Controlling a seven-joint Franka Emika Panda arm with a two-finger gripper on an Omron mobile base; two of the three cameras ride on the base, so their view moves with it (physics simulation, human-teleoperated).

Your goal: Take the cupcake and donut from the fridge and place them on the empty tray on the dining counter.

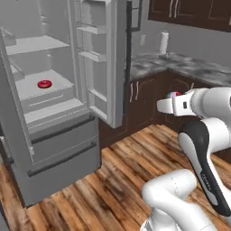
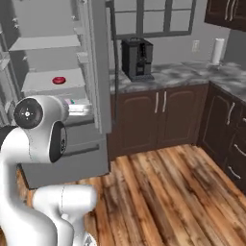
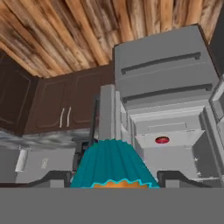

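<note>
My gripper [image 3: 113,179] is shut on the cupcake [image 3: 113,164], whose teal wrapper sits between the two fingertips in the hand view. In the left base view the cupcake [image 1: 173,94] shows as pink and teal at the gripper [image 1: 169,97], held out over the floor to the right of the fridge [image 1: 58,149]. The fridge [image 2: 96,72] stands with its doors open. The red-iced donut [image 1: 44,84] lies on a pale inner shelf, well apart from the gripper [image 2: 73,104]; the other views show the donut [image 2: 58,80] [image 3: 162,140] too. The tray and dining counter are out of view.
The open fridge door [image 1: 106,58] juts toward the arm. Dark cabinets [image 2: 158,115] under a marbled kitchen counter [image 2: 192,74] carry a coffee machine [image 2: 137,58] and a paper towel roll [image 2: 218,51]. Wooden floor [image 2: 168,192] lies open in front.
</note>
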